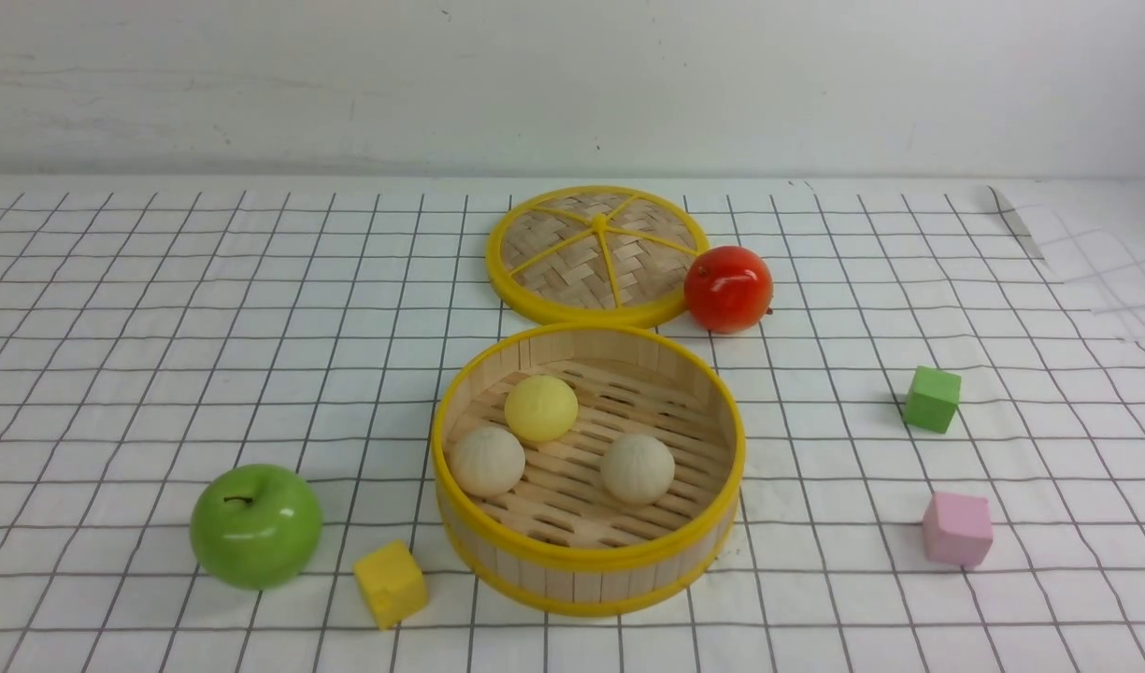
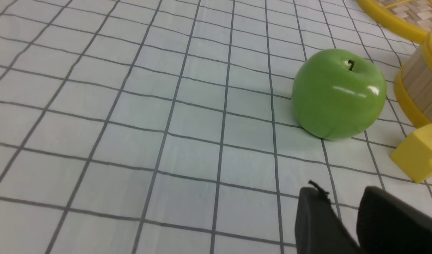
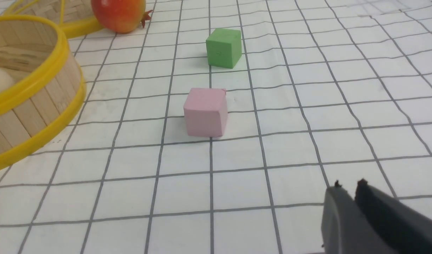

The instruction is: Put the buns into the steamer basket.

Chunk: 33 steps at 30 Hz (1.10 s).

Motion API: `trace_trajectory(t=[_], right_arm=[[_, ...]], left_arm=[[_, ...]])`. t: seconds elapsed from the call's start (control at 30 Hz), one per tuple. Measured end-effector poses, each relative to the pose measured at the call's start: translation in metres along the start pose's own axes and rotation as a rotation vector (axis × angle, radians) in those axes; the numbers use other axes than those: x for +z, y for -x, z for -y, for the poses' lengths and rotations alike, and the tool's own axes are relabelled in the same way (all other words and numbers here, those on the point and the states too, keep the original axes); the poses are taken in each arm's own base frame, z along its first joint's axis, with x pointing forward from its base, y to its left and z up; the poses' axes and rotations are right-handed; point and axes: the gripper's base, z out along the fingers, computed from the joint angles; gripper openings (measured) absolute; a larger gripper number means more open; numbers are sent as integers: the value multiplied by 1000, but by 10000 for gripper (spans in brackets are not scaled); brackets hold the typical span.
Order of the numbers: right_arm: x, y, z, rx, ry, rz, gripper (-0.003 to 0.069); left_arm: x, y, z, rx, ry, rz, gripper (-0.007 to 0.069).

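All three buns [image 1: 637, 469] sit inside the steamer basket [image 1: 591, 559], so the step is best handled by keeping both arms clear (a nudge could roll one). The left end effector [image 2: 339, 215] is slightly parted, the right [image 3: 350, 208] narrow; both are empty.

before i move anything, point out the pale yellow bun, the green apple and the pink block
pale yellow bun [image 1: 541, 408], front view, on its rounded top
green apple [image 2: 337, 95], left wrist view, on its glossy side
pink block [image 3: 204, 121], right wrist view, on its upright face
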Motion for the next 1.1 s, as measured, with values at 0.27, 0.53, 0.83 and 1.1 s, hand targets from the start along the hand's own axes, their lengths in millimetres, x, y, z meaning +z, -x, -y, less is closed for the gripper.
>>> trace_trajectory(t=[0.27, 0.53, 0.83, 1.1], right_arm=[[0, 0, 0, 0, 0, 0, 71], [0, 0, 0, 0, 0, 0, 77], [0, 0, 0, 0, 0, 1, 90], [0, 0, 0, 0, 0, 1, 101]], left_arm=[[0, 0, 0, 0, 0, 0, 187], [0, 0, 0, 0, 0, 0, 197], [0, 0, 0, 0, 0, 0, 207], [0, 0, 0, 0, 0, 0, 216]])
